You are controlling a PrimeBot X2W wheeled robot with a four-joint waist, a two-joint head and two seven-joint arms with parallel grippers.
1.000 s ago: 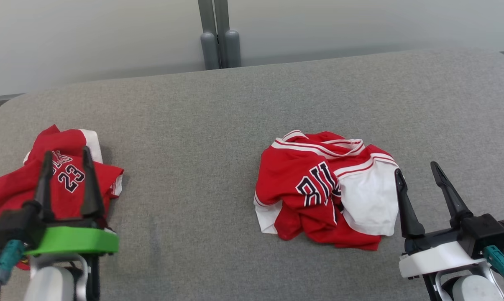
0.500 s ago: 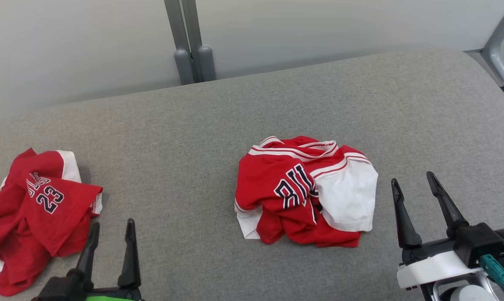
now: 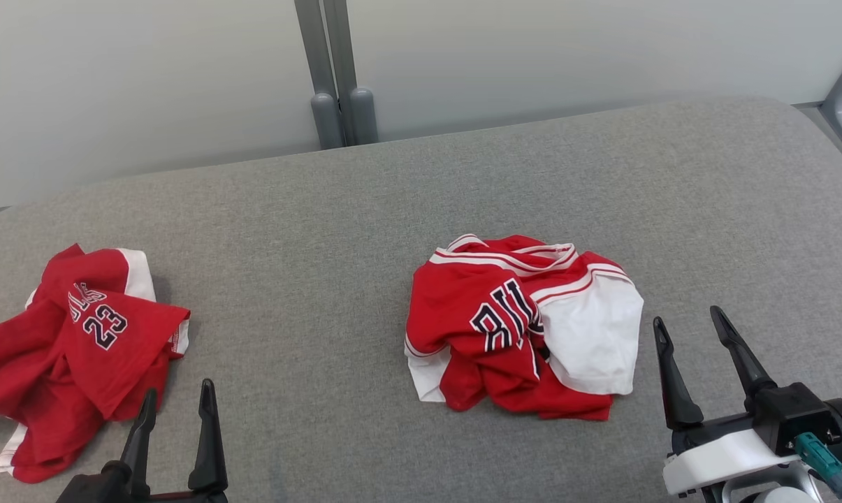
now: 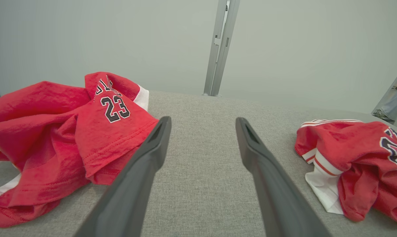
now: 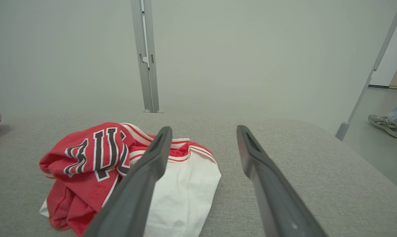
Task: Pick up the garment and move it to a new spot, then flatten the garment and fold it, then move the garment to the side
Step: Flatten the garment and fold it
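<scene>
Two crumpled red-and-white garments lie on the grey fabric-covered counter (image 3: 309, 230); the lettered jersey (image 3: 518, 328) sits a little right of the middle in the head view, bunched into a heap with dark white-edged letters on its red front, striped trim along its far edge and a white panel turned up on its right side; the numbered jersey (image 3: 78, 349) lies well apart from it near the counter's left end, rumpled, with "23" showing on a red fold and a white band at its far side; the left gripper (image 3: 177, 388) shows at the lower left of the head view, its fingers spread apart and grasping nothing, just beside the near right edge of the numbered jersey; in the left wrist view the same gripper (image 4: 202, 121) hangs over bare counter between the two heaps, with the numbered jersey (image 4: 53, 131) to one side, partly behind one finger, and the lettered jersey (image 4: 359, 158) to the other; the right gripper (image 3: 687, 316) stands just right of the lettered jersey, fingers likewise released and empty; in the right wrist view it (image 5: 204, 129) has one finger crossing in front of the lettered jersey (image 5: 96, 158); a grey post (image 3: 337, 70) rises against the pale wall (image 3: 148, 84) behind the counter; a person's shoe (image 5: 384, 125) shows on the floor beyond the counter's end.
</scene>
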